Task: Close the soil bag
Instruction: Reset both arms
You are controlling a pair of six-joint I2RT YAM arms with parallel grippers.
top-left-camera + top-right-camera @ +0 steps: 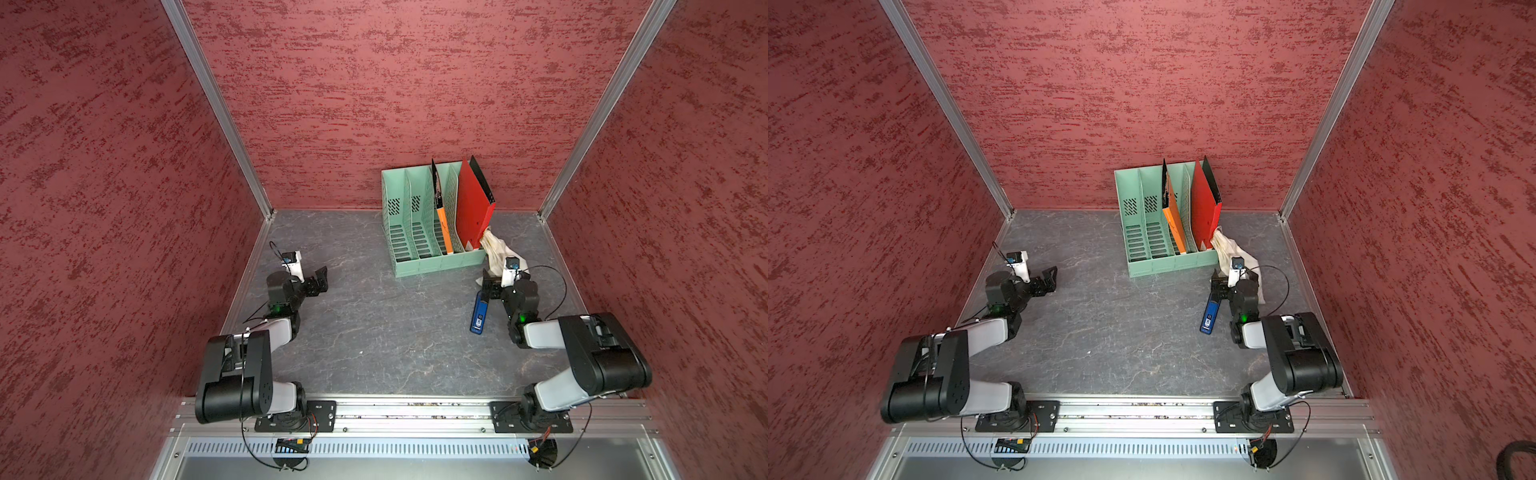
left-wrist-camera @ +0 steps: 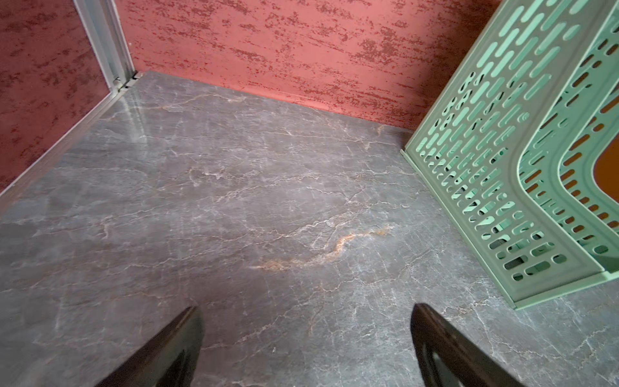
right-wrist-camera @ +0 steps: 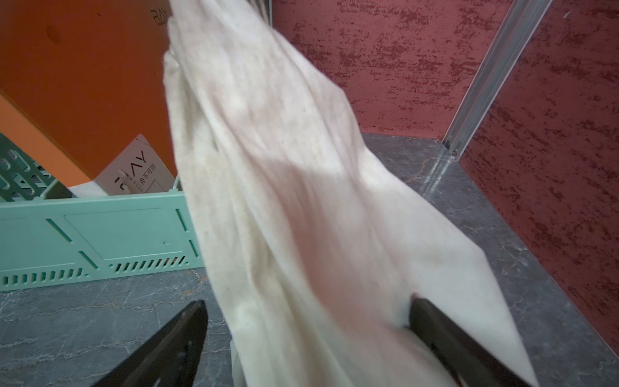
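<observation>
The right gripper, jaws spread, straddles the soil bag leaning up the green file rack; the left gripper, equally spread, sits well apart.

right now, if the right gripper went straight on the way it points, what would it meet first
The soil bag: its cream cloth lies between the open fingers of the right gripper in the right wrist view, seemingly against one finger. Depth beyond it is unclear.
</observation>
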